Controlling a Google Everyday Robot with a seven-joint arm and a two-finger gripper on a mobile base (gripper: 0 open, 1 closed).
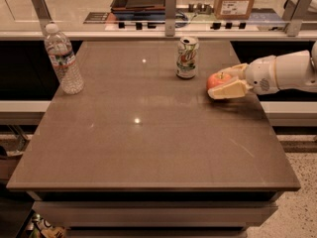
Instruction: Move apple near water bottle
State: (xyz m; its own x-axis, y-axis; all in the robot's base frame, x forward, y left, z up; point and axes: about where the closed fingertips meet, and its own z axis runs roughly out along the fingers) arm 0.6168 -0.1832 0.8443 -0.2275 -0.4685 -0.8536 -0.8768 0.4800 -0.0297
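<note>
The table (148,152) top is smooth, slightly glossy brown; the water bottle (63,58) clear ribbed plastic; the soda can (187,57) shiny metal. At the right edge, the gripper (222,83) is matt cream plastic beside the smooth-skinned apple (216,79)
</note>
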